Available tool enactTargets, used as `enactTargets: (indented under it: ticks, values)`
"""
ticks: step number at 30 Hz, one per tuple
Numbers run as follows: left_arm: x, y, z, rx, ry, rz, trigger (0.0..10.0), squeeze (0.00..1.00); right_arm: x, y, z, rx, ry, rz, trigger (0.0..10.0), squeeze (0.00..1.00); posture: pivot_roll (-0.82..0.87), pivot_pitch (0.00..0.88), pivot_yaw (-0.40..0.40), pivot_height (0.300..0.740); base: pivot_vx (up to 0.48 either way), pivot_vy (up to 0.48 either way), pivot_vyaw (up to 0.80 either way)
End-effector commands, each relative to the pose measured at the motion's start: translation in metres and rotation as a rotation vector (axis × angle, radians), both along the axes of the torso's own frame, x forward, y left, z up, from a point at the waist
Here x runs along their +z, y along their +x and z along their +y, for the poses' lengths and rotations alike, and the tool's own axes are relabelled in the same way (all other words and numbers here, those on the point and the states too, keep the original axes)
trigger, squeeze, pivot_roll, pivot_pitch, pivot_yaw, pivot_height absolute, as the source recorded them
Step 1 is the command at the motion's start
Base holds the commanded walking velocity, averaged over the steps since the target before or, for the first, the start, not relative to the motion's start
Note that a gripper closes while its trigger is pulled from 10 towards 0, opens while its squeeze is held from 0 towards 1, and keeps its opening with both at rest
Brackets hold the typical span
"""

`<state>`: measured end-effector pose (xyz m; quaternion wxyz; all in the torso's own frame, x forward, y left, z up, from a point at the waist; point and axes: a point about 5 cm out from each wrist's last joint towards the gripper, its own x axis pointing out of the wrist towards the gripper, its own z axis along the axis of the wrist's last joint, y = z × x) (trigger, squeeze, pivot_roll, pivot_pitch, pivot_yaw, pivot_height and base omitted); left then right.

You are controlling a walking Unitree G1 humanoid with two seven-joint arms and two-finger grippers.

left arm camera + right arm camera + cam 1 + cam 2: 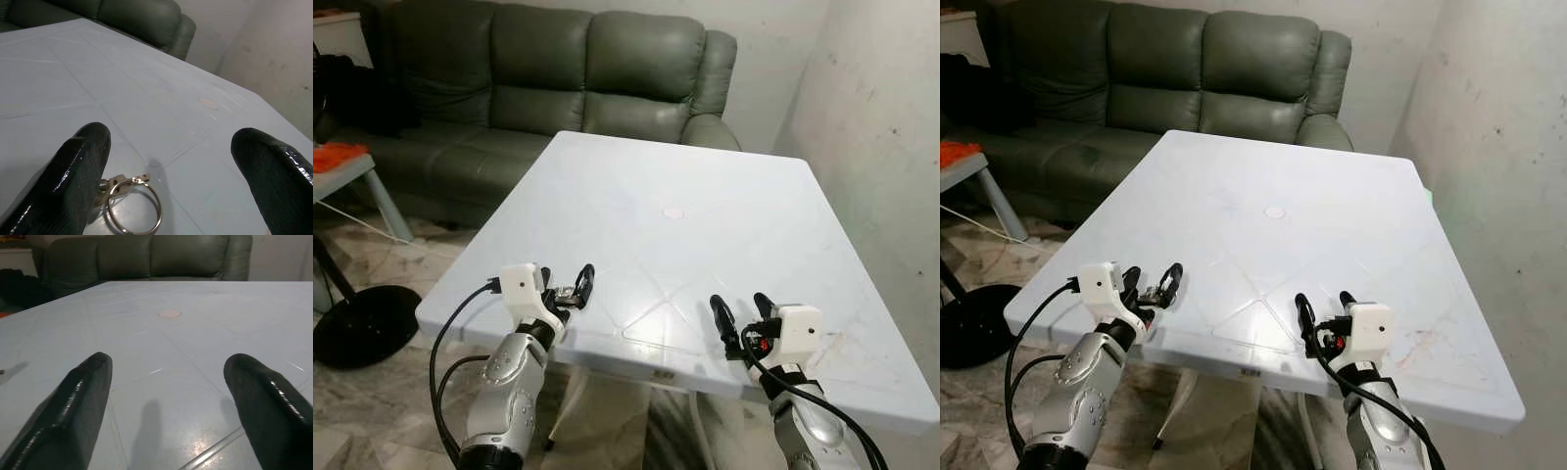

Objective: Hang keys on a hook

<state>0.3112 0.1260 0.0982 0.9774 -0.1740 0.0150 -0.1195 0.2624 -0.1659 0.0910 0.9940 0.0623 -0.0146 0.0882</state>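
At the near edge of the white table, I note the keys held above its surface between the spread fingers of my left gripper, while my right gripper hovers well apart, fingers likewise spread and holding nothing.

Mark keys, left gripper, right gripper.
keys (pixel 134 208), left wrist view, on the ring's rim.
left gripper (pixel 566 285), left eye view, midway between fingertips.
right gripper (pixel 741 307), left eye view, midway between fingertips.
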Motion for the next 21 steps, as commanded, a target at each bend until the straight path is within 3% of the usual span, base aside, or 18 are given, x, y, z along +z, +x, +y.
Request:
enactTargets:
  ticks: [1,14,21]
  values:
    - [0.001,0.0,0.0,0.004,-0.002,0.0,10.0,0.0,0.002,0.0,-0.002,0.007,-0.02,0.001,10.0,0.0,0.02,0.0,-0.054,0.74,0.0,0.0,0.0]
    - [0.001,0.0,-0.001,0.002,-0.001,0.002,10.0,0.0,0.001,-0.001,0.0,0.021,-0.035,0.005,10.0,0.0,0.02,0.0,-0.055,0.74,0.0,0.0,0.0]
    - [0.0,-0.001,0.0,0.005,0.003,0.006,10.0,0.0,0.006,-0.005,0.011,0.141,-0.009,-0.02,10.0,0.0,0.02,0.0,-0.055,0.74,0.0,0.0,0.0]
